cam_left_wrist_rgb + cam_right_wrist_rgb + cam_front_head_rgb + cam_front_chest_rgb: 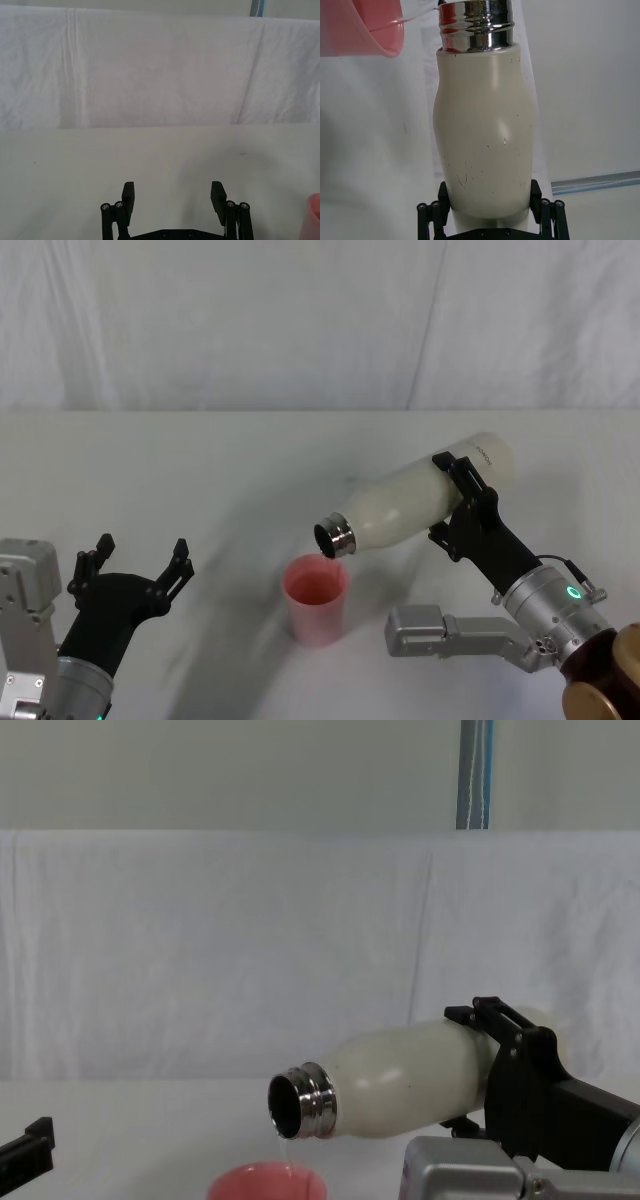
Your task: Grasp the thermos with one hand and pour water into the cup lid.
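Clamping the thermos (pixel 420 502) in our right gripper (pixel 462 502), we tip its long axis nearly level, neck directly above the cup lid (pixel 316 597). Our left gripper (pixel 135 562) hangs open, well aside.

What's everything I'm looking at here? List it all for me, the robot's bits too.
thermos: one, cream-white with a shiny steel neck, held tilted in the air, mouth down over the cup lid, a thin stream of water running out.
cup lid: one, pink, upright on the table below the thermos mouth.
table: one, white, under everything.
cloth backdrop: one, white, behind the table.
right gripper: one, black, jaws clamped round the thermos body.
left gripper: one, black, jaws open, idle at the near left.
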You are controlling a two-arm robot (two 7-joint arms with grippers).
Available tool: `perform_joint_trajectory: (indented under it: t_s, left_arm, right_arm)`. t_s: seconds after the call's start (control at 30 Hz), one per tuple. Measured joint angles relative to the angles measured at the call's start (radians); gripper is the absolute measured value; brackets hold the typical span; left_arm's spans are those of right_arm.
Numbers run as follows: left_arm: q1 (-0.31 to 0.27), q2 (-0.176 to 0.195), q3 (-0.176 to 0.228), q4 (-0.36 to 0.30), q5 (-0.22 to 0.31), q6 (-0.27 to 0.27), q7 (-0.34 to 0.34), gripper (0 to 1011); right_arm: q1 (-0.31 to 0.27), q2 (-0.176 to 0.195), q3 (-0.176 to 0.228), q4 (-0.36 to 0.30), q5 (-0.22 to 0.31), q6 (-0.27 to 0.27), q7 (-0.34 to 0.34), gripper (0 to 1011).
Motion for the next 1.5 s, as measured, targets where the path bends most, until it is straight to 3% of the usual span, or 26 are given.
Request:
perform_joint_trajectory:
  t_s: [1.1, 1.5]
  left_arm:
    - [0.000, 0.000, 0.000, 0.000, 0.000, 0.000, 0.000, 1001]
    - [0.000, 0.000, 0.000, 0.000, 0.000, 0.000, 0.000, 1001]
  right_arm:
    - [0.003, -0.002, -0.004, 0.006, 0.000, -0.003, -0.002, 956]
    - [-0.006, -0.007, 0.007, 0.002, 0.033, -0.016, 0.008, 956]
